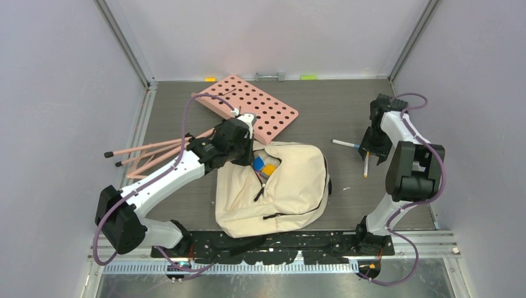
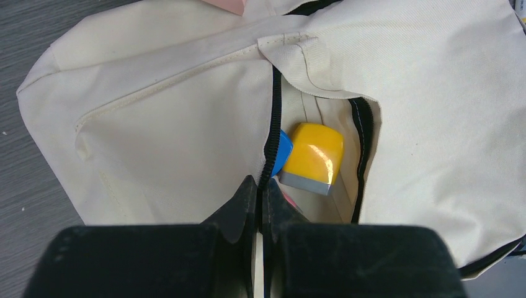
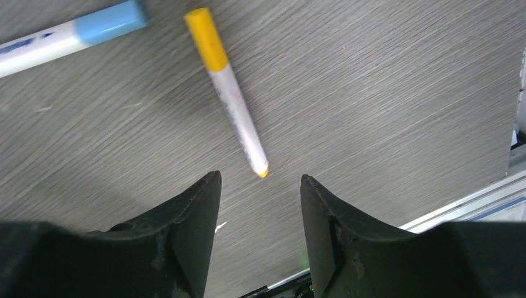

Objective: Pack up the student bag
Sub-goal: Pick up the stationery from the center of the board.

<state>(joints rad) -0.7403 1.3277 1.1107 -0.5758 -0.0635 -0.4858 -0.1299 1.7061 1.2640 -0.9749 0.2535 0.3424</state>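
Note:
The cream student bag (image 1: pixel 298 186) lies on the table in front of the arms, its black zipper partly undone. My left gripper (image 1: pixel 250 151) is at the bag's top left, shut on the zipper edge (image 2: pixel 273 124) of the opening; its fingers (image 2: pixel 245 202) press together on the cloth. Inside the opening sit a yellow block (image 2: pixel 313 155) and a blue piece (image 2: pixel 283 151). My right gripper (image 3: pixel 260 180) hangs open just over the table at the right. A yellow-capped marker (image 3: pixel 232 105) lies in front of its fingertips, its tip level with them. Nothing is between the jaws.
A blue-capped marker (image 3: pixel 68 34) lies beside the yellow one, seen too from above (image 1: pixel 345 144). A pink perforated board (image 1: pixel 257 105) lies behind the bag. Several pink rods (image 1: pixel 149 152) lie at the left. Metal frame rails (image 1: pixel 142 118) border the table.

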